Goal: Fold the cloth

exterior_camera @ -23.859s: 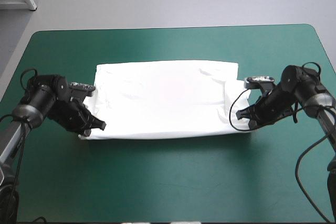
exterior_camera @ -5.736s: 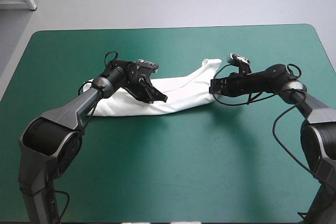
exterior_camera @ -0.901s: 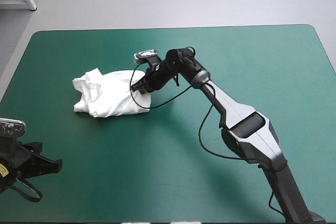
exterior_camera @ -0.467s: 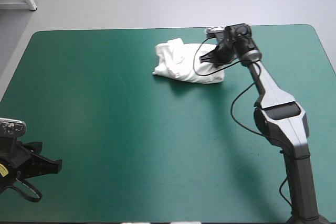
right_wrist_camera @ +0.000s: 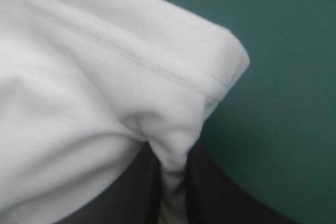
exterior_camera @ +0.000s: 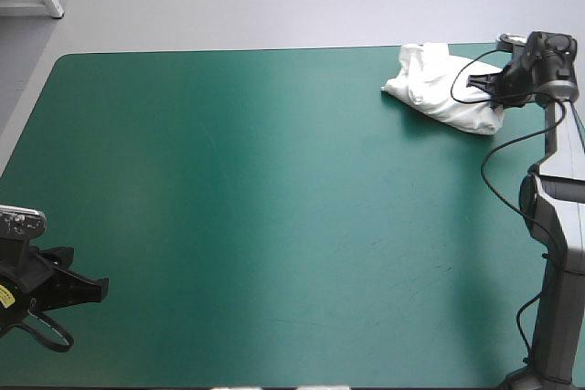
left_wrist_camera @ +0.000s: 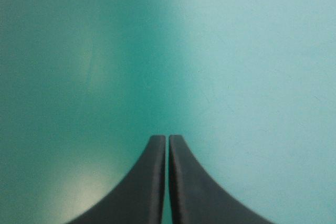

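High view. The T-shirt [exterior_camera: 437, 89] is a rumpled white bundle at the far right corner of the table [exterior_camera: 274, 226]. The right gripper [exterior_camera: 484, 90] meets its right end; the fingertips are too small to make out there. The left gripper [exterior_camera: 80, 288] hangs well above the near left corner, its arm cut off at the edge, well apart from the bundle.

Left wrist view. The black fingers [left_wrist_camera: 157, 182] are pressed together in one pointed arch, holding nothing. Only bare teal-green cover [left_wrist_camera: 236, 51] lies ahead.

Right wrist view. The fingers [right_wrist_camera: 210, 198] are slightly open around a pinched fold of the T-shirt [right_wrist_camera: 79, 103]. Their tips are buried in cloth. A stitched hem [right_wrist_camera: 157, 66] runs ahead, with cover beyond.
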You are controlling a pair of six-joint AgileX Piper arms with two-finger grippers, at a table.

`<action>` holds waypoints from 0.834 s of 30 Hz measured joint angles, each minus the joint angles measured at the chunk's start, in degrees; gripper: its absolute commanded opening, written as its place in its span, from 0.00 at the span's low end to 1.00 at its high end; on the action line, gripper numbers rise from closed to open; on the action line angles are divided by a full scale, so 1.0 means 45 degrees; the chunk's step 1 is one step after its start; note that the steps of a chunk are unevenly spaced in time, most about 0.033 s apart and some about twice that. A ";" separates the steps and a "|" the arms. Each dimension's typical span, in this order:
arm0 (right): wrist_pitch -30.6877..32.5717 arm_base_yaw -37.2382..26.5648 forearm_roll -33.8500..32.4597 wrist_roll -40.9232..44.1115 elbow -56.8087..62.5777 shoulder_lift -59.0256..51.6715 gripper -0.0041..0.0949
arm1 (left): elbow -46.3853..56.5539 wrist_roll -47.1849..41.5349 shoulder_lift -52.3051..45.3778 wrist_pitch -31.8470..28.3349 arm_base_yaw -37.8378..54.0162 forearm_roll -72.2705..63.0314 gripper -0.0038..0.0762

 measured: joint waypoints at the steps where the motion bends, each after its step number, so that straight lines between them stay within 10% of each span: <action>1: -0.0001 -0.0208 0.0093 0.0013 0.0000 0.0016 0.52 | 0.0000 0.0035 0.0000 0.0000 0.0000 0.0000 0.07; 6: -0.0001 -0.0491 0.0260 0.0106 0.0000 0.0016 0.66 | 0.0000 0.0487 0.0000 0.0000 0.0000 0.0000 0.07; 11: 0.0039 -0.0475 0.1133 0.0875 0.0000 -0.0330 0.44 | 0.0000 0.0615 0.0000 0.0000 0.0000 0.0037 0.07; 15: 0.0039 -0.0428 0.2793 0.0981 0.0450 -0.1304 0.02 | 0.0000 0.0615 0.0000 -0.0402 0.0000 0.0037 0.07; 25: -0.0208 0.1081 0.0492 -0.0046 0.6052 -0.6383 0.02 | 0.0000 0.0615 0.0000 -0.5318 0.0000 0.0040 0.07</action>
